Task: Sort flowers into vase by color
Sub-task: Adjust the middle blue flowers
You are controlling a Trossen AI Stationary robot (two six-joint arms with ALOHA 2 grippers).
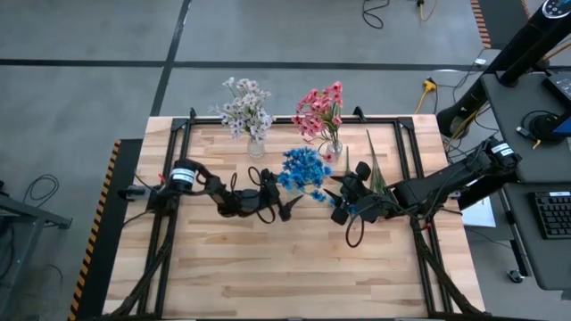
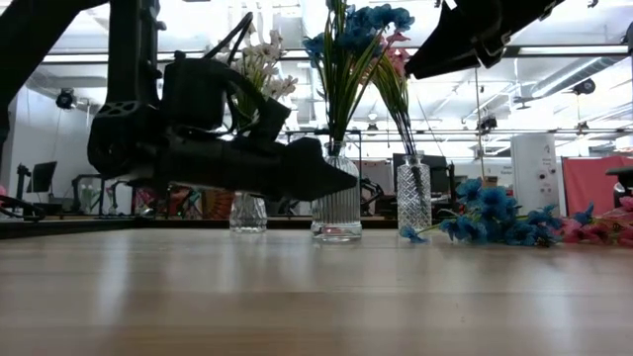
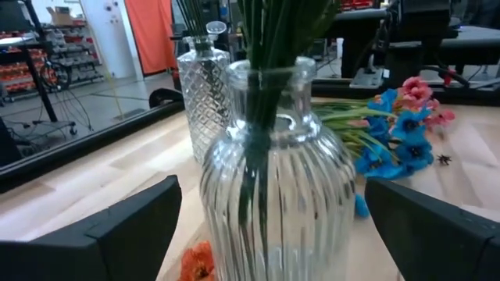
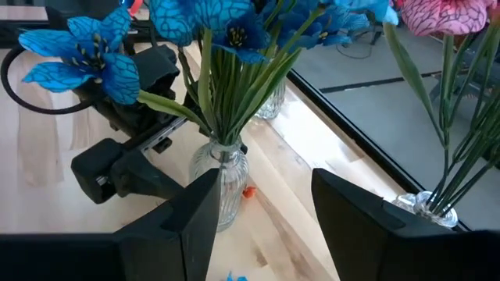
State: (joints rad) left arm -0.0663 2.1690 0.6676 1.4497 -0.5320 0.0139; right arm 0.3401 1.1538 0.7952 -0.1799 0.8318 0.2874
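A ribbed glass vase [image 3: 273,195] holding blue flowers [image 1: 303,168] stands mid-table. My left gripper [image 3: 271,191] is open and level with the vase, one finger on either side and a small gap at each. In the low view the left gripper [image 2: 297,173] sits well above the table beside the vase [image 2: 336,210]. My right gripper [image 4: 266,183] is open, holds nothing, and hovers raised to the right of the blue flowers [image 4: 226,31]. White flowers [image 1: 247,109] and pink flowers [image 1: 319,109] stand in two vases farther back. Loose blue and pink sprays [image 2: 504,222] lie on the table.
A diamond-cut vase [image 3: 199,86] stands just behind the ribbed one. Loose green stems [image 1: 375,168] lie by the right arm. An orange petal [image 3: 195,261] lies at the ribbed vase's foot. The near half of the table [image 1: 285,267] is bare wood.
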